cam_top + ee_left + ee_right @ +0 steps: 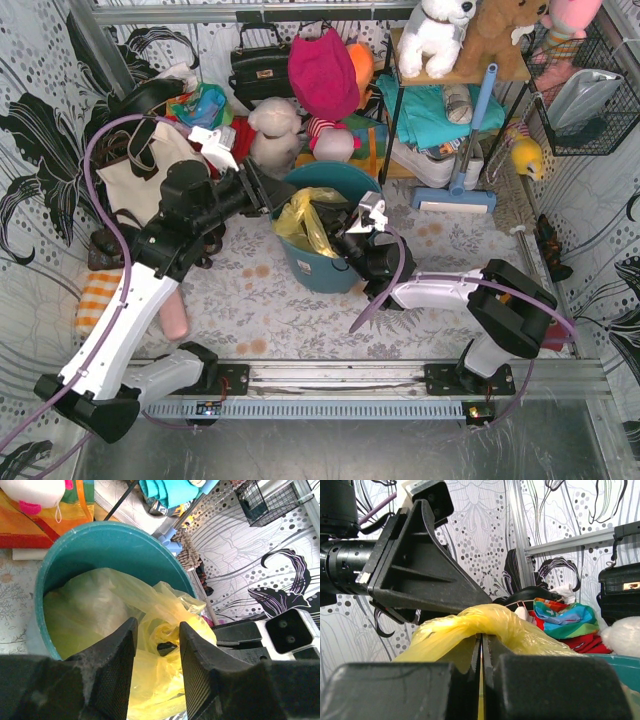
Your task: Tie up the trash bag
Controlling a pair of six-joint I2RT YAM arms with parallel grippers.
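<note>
Right gripper (481, 654) is shut under a loop of the trash bag (485, 620) mid-frame; left gripper (158, 630) straddles it, unclenched, above the bin (100, 542).

surface: floral-patterned table (290, 320) | on it: teal bin (312, 272), cream tote bag (140, 178), orange checked cloth (97, 300)

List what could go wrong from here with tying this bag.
1. The right pincer is shut under a loop of the trash bag. A hard pull could tear the loop or let it slip off.
2. The left pincer stands open around bunched plastic. Closing may catch the wrong fold.
3. Both pincers crowd over the teal bin. They might collide, or a pull might tip it.
</note>
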